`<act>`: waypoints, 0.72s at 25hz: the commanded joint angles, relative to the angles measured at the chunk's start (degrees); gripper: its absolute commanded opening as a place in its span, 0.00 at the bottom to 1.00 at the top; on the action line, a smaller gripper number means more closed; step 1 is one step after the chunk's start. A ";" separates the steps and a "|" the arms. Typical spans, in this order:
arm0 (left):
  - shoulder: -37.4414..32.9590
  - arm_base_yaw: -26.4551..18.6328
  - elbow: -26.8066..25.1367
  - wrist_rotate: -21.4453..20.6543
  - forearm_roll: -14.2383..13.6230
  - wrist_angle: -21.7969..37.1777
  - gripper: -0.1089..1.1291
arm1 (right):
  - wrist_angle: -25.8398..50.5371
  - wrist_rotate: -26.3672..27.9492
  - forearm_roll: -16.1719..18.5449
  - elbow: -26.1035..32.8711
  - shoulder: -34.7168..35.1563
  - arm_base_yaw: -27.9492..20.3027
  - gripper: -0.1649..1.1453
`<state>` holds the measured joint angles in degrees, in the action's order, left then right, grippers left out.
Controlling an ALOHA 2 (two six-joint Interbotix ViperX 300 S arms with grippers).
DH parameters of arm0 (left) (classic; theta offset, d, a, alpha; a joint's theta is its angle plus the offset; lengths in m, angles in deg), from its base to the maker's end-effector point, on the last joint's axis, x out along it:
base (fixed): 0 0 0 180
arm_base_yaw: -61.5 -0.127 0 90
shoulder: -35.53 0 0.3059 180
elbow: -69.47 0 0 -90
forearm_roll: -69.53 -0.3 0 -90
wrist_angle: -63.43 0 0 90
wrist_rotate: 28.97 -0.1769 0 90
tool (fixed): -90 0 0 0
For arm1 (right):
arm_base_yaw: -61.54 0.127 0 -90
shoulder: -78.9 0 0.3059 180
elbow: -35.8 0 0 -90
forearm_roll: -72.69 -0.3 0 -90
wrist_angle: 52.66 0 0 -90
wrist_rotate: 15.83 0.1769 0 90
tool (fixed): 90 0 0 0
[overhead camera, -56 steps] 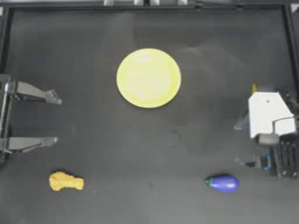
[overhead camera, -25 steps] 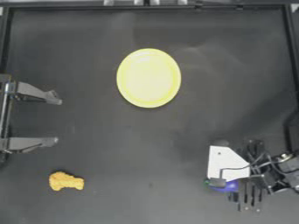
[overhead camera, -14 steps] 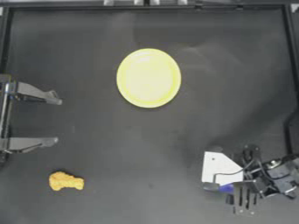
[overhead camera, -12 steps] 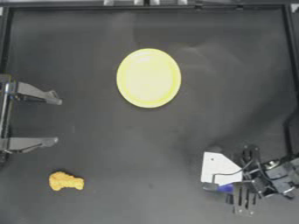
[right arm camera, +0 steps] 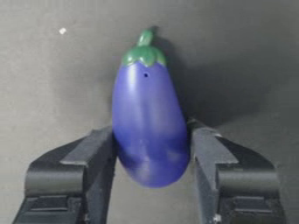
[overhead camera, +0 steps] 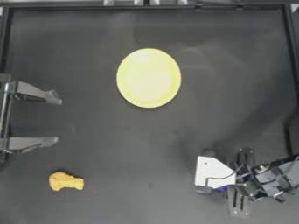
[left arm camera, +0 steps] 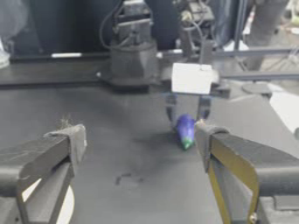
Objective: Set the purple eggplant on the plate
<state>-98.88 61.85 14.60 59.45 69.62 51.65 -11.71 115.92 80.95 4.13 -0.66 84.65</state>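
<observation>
Purple eggplant (right arm camera: 151,131) sat between the right gripper's (right arm camera: 152,151) two jaws, both pressed against its fat end, green stem pointing away from the claw. Right wrist view showed that grip plainly; from the top the claw's white block hid nearly all of it. Yellow plate (overhead camera: 148,78) lay well beyond. Farthest, left gripper (overhead camera: 43,118) parked at the table edge, jaws apart.

Purple eggplant (overhead camera: 220,188) almost wholly hidden from above beneath the right gripper (overhead camera: 217,189) near the table's (overhead camera: 88,183) front right corner; left arm cut off at the left edge.
</observation>
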 commanded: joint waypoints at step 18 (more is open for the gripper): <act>3.60 0.00 1.49 0.26 0.00 -0.18 0.92 | -5.45 -2.72 13.89 2.02 -16.00 -9.49 0.30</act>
<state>-96.68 61.85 14.60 59.62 69.53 51.65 -15.75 113.99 93.43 5.28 -14.37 77.01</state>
